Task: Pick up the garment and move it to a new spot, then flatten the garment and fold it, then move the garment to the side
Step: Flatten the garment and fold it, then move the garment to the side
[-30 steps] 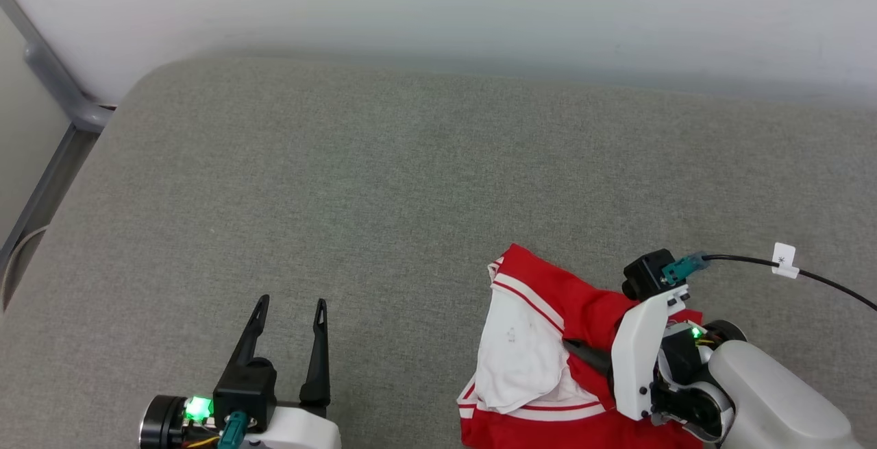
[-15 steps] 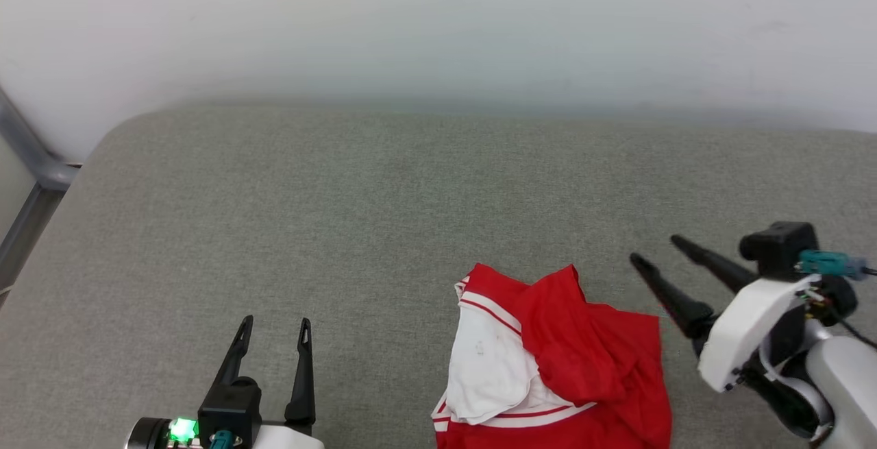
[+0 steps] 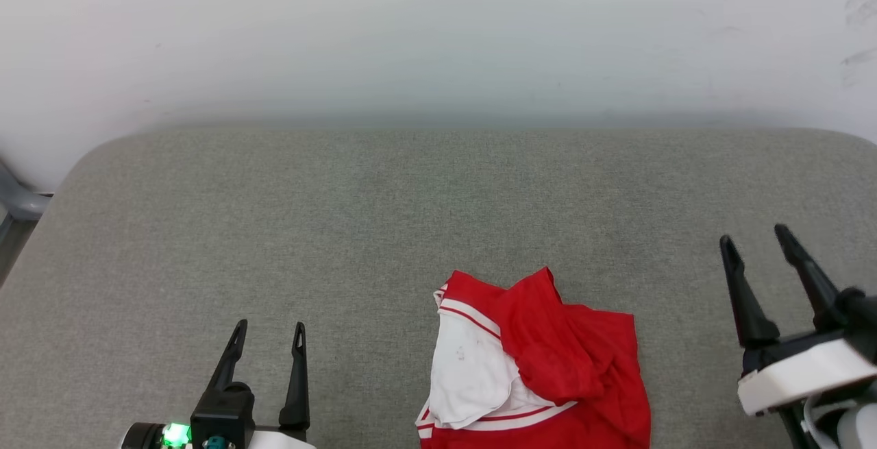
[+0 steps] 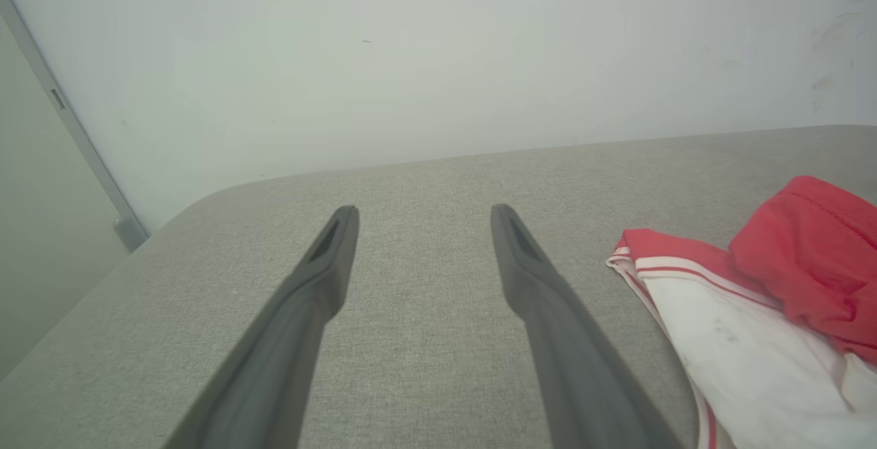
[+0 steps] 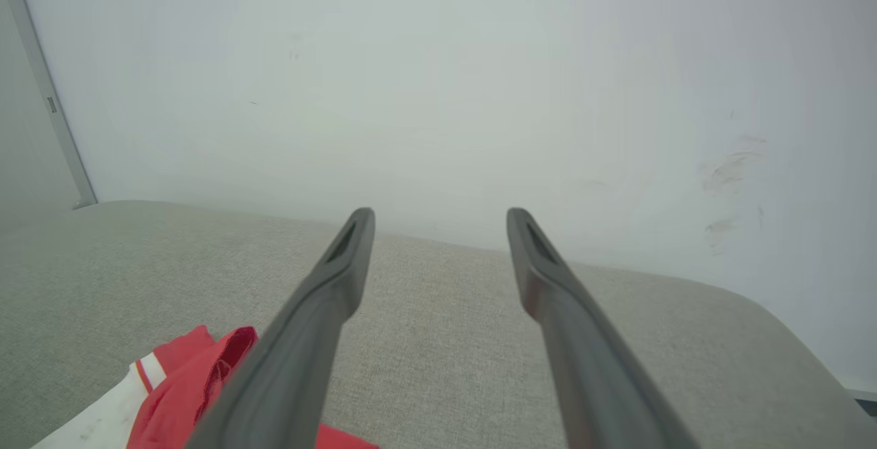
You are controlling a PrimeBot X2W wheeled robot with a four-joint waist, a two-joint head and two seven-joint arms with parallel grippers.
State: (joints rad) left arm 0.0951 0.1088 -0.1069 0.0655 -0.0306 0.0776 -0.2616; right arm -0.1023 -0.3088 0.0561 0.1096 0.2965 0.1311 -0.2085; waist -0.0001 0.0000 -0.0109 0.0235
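The garment, red with a white sleeve and red-and-white striped trim, lies crumpled on the grey cushion near the head view's bottom edge, partly cut off. It shows at the right of the left wrist view and at the lower left of the right wrist view. My left gripper stands open at the lower left, well left of the garment. To the garment's right, clear of it, my right gripper is open with nothing between its fingers.
The grey upholstered surface runs back to a pale wall. Its rounded corners show at the far left and far right. A grey metal frame stands past the left edge.
My right gripper has let go of the garment, opened and drawn away to the right. The garment now lies loose. The head camera has shifted, so the whole picture moved.
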